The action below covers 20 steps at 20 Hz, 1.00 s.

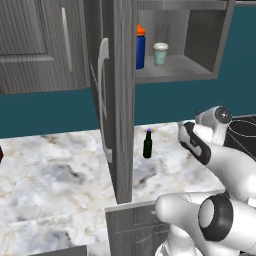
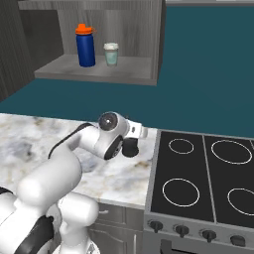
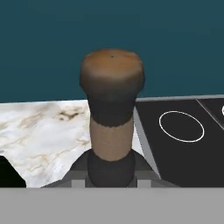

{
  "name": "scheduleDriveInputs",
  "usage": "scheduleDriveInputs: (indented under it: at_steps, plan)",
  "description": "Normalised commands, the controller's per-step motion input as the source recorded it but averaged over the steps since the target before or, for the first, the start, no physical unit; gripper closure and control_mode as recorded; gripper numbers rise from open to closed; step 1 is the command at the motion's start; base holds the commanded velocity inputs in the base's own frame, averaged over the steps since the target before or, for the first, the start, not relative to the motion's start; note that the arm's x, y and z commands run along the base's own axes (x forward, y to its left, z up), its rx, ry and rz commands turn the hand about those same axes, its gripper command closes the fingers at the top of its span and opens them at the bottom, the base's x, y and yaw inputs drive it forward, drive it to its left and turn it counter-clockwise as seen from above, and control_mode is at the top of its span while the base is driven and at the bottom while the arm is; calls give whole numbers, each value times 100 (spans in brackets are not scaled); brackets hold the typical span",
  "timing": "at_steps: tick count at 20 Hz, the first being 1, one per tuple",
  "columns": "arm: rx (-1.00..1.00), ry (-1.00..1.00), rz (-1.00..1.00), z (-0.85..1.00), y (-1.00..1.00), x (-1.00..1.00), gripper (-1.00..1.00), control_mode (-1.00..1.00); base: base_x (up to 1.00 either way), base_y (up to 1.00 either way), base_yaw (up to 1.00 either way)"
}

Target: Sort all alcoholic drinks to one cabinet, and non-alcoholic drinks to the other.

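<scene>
The squat blackish bottle (image 3: 111,100) stands close up in the hand view, with a long neck and a brown top. My gripper (image 3: 110,181) is shut on the base of that neck. From the right base view, the bottle's dark body (image 2: 130,149) sits under my hand (image 2: 132,140) on the marble counter beside the stove. The slim dark green bottle (image 1: 147,145) with a purple cap stands upright on the counter near the open cabinet door. The blue orange-capped bottle (image 2: 86,46) and the pale lidded cup (image 2: 111,54) stand side by side on the open cabinet's shelf (image 2: 99,72).
The cabinet's grey door (image 1: 117,100) hangs open over the counter, left of the green bottle. A closed cabinet (image 1: 40,45) is further left. A black stove (image 2: 208,173) with ring burners adjoins the counter (image 1: 60,170) on the right.
</scene>
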Motion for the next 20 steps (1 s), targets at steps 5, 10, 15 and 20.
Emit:
scheduleDriveInputs:
  at_steps: [5,10,15,20]
  plan:
    - [-7,-19,9,60,0,-45,100,-100,0,0,0]
    - [-9,-7,7,60,0,-51,100,-100,0,0,0]
    - [-7,1,11,67,0,-42,100,-100,0,0,0]
    - [-4,7,10,72,0,-29,100,-100,0,0,0]
